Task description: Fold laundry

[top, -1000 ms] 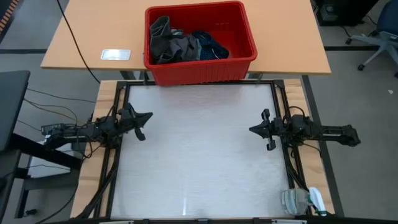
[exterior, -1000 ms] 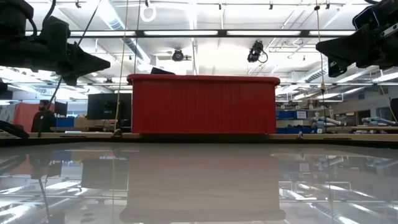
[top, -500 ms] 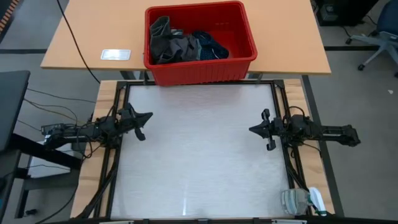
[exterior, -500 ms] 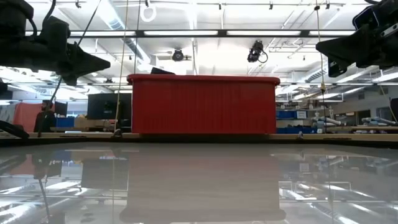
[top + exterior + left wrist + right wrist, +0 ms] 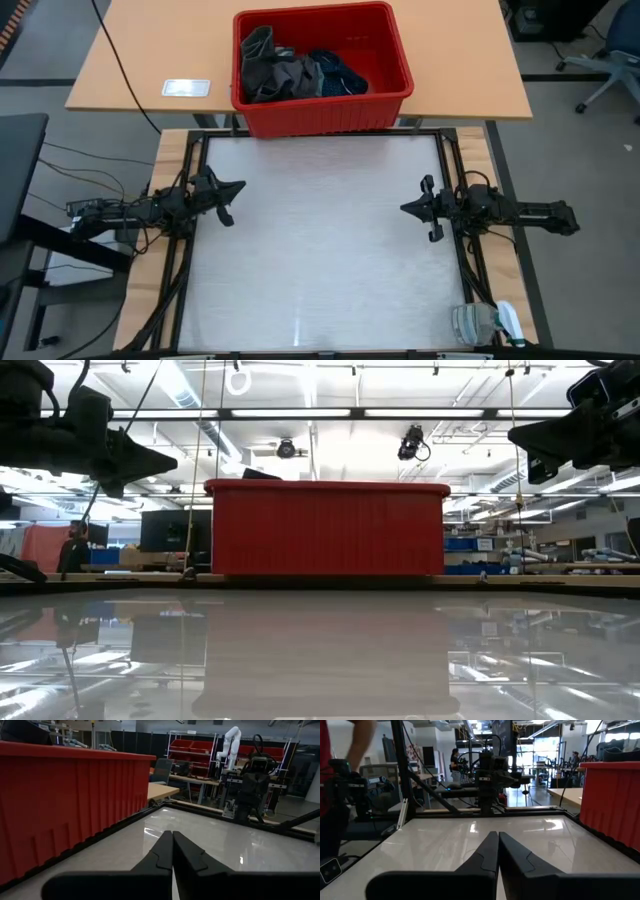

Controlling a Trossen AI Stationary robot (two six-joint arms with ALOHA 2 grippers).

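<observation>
Your left end effector [image 5: 238, 187] is hovering just inside the left edge of the bench [image 5: 320, 260], its fingers [image 5: 162, 851] pressed together and gripping nothing. Your right end effector [image 5: 405, 209] is hanging by the right edge, its fingers [image 5: 490, 851] closed tight and empty as well (the two are pointing at each other across the bare white surface). The laundry [image 5: 295, 73] is sitting heaped in the red basket [image 5: 320, 112], which is standing on the wooden table [image 5: 140, 60] just beyond the bench's far edge: a grey piece [image 5: 258, 52] is sticking up at the basket's left, a navy one [image 5: 338, 70] is lying to the right. A spray bottle [image 5: 485, 323] is lying at the bench's near right corner.
</observation>
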